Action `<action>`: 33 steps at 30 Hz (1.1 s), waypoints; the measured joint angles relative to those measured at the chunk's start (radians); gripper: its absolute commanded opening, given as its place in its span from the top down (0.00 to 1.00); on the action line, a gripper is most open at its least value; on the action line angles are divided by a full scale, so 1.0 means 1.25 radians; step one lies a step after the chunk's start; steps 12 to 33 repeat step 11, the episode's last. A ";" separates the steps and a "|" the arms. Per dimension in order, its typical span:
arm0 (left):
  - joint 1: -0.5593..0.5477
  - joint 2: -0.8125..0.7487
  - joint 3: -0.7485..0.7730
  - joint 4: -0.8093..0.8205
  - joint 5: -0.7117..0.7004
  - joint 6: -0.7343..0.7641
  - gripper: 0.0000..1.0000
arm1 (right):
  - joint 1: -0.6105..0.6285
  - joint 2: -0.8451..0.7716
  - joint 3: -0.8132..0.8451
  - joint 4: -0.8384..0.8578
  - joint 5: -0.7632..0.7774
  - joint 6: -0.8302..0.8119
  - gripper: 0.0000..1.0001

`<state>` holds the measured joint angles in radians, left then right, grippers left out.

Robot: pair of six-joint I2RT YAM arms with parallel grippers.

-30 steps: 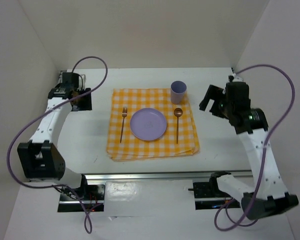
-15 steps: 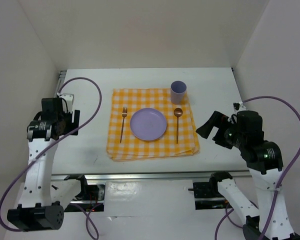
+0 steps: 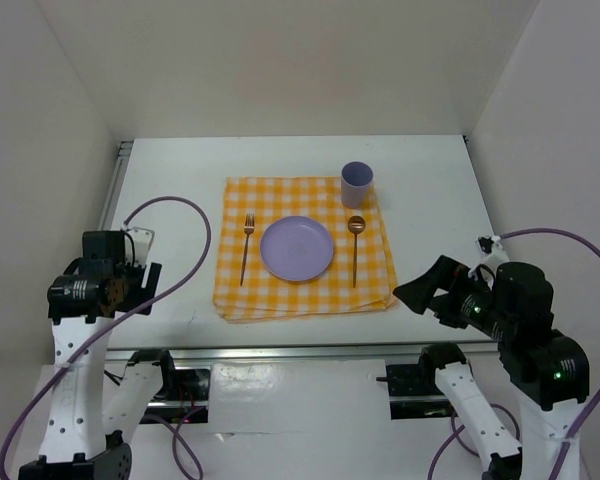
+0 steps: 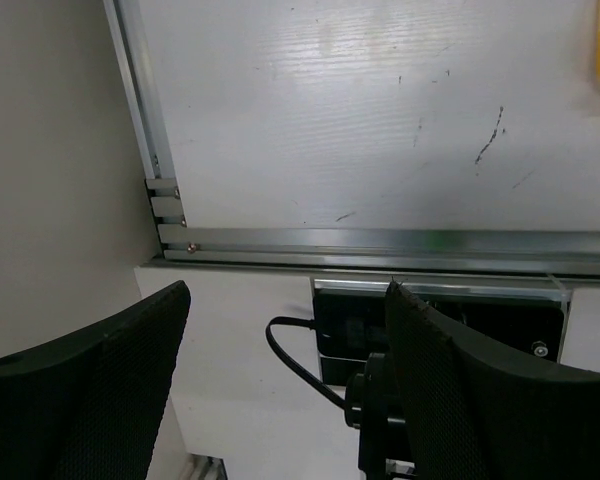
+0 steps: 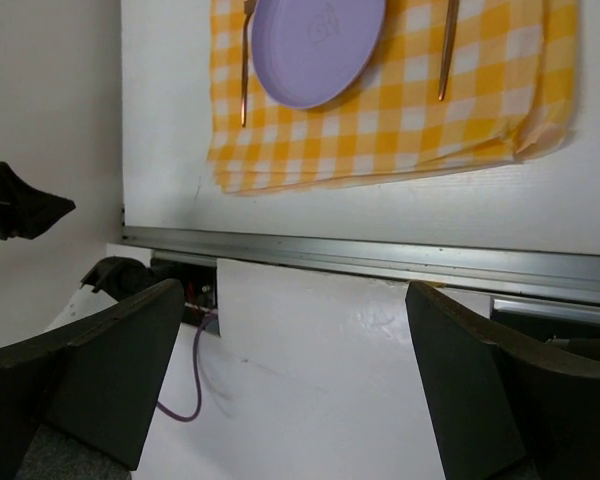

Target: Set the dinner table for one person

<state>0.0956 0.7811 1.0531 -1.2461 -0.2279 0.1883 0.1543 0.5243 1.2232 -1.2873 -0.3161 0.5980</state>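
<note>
One flat white worktop, scuffed, edged with metal rails, spans the floor between plain white walls. At centre lies a yellow checked cloth carrying:
- a round lilac plate
- a slim copper fork on the plate's left-edge side
- a copper spoon on its right-edge side
- a lilac cup at the cloth's far right corner

Left fingers and right fingers are textured black, apart and empty, at the near edge.

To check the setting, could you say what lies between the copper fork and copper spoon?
A round lilac plate, on the yellow-checked cloth, shown in the top view.
</note>
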 measured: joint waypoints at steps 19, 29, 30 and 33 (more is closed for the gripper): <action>0.000 -0.025 -0.009 -0.038 0.019 -0.005 0.15 | 0.000 -0.031 -0.001 -0.013 -0.024 0.000 0.00; 0.000 -0.025 -0.009 -0.038 0.019 -0.005 0.15 | 0.000 -0.031 -0.001 -0.013 -0.024 0.000 0.00; 0.000 -0.025 -0.009 -0.038 0.019 -0.005 0.15 | 0.000 -0.031 -0.001 -0.013 -0.024 0.000 0.00; 0.000 -0.025 -0.009 -0.038 0.019 -0.005 0.15 | 0.000 -0.031 -0.001 -0.013 -0.024 0.000 0.00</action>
